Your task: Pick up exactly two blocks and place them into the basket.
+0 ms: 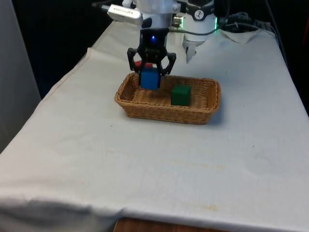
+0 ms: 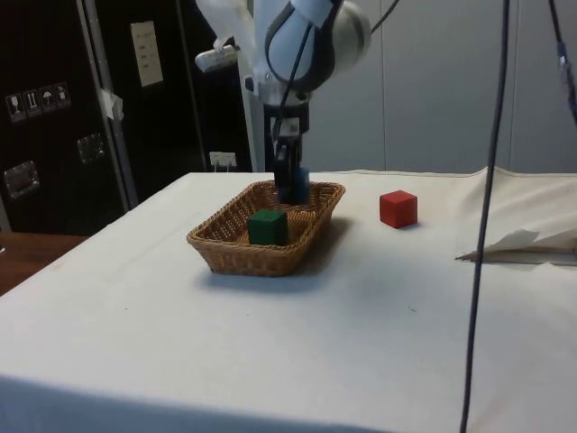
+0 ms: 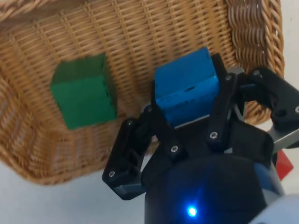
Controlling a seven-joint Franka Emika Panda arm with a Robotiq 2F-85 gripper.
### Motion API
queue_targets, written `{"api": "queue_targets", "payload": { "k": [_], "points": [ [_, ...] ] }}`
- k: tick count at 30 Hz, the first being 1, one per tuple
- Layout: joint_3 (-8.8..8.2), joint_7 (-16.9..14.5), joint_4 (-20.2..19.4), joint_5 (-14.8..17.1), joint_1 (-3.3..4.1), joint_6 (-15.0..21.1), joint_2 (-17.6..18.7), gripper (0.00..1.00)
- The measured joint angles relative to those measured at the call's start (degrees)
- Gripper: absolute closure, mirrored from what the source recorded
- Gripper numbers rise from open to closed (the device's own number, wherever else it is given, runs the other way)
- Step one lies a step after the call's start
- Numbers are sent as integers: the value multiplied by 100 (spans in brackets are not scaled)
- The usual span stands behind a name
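The wicker basket (image 1: 203, 113) held one green block (image 1: 180, 94) on its floor. Over its far end the pincer (image 1: 150, 77) hung clamped on one blue block (image 1: 149, 79) — just above the weave. One red block (image 2: 398, 208) sat outside on the worktop (image 1: 145, 164) — three blocks altogether.
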Motion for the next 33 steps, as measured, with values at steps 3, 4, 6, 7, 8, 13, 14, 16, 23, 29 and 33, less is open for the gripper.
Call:
{"api": "queue_targets", "payload": {
  "k": [3,4,6,7,8,13,14,16,23,29,33],
  "points": [
    [29,-23,92,143,0,97,212,98],
    [29,-23,92,143,0,97,212,98],
    [46,-23,120,218,0,160,321,98],
    [63,-29,132,275,0,229,395,98],
    [69,-29,132,298,0,252,418,98],
    [80,-34,132,350,6,275,435,96],
    [80,-34,132,350,6,275,435,89],
    [80,-34,132,350,6,281,435,72],
    [80,-29,132,350,6,281,435,4],
    [80,-29,132,350,6,281,435,0],
    [80,-11,149,350,6,286,430,0]
  ]
}}
